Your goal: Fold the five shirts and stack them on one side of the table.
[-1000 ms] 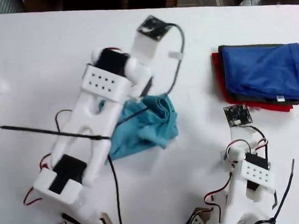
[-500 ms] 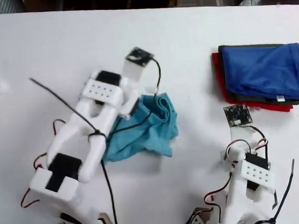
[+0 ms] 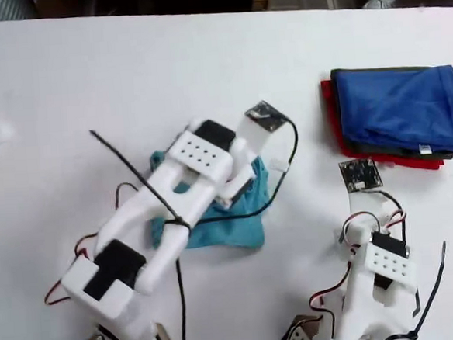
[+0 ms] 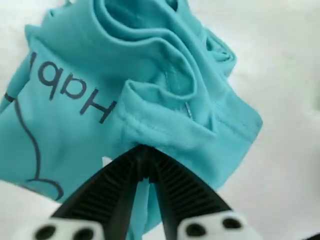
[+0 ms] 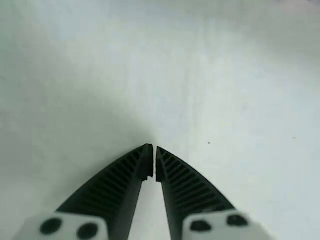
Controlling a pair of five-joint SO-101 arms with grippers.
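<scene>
L gripper [image 4: 145, 152] is clamped on a fold of the crumpled teal shirt [image 3: 234, 228], lying on the table [image 3: 87, 71] a bit left of center. R gripper [image 5: 154, 155] is pinched closed w/ nothing in it, near right. Folded stack [image 3: 401, 115] is far right, blue on top.

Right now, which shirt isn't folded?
The teal shirt, crumpled in a heap under the left arm; the others lie flat and folded in the stack.
</scene>
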